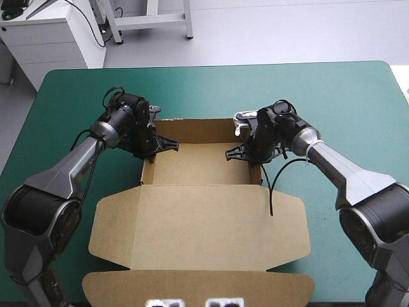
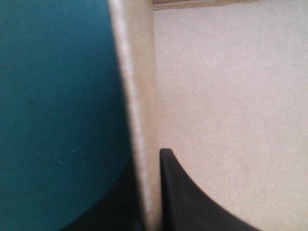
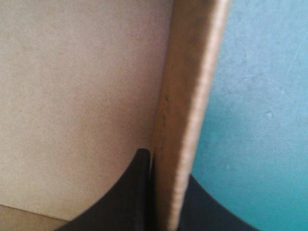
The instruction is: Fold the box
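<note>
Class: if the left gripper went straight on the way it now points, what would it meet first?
The left gripper is shut on the box, astride its side wall. Pushed on, the inner finger would likely meet the box floor first, the outer the teal-green cover; depth is unclear.

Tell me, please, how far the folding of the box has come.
Done: the far half of the box stands as a tray with raised walls. In hand: the left fingers pinch the left wall, the right fingers the right wall. Left: the lid lies flat, flaps unfolded.
</note>
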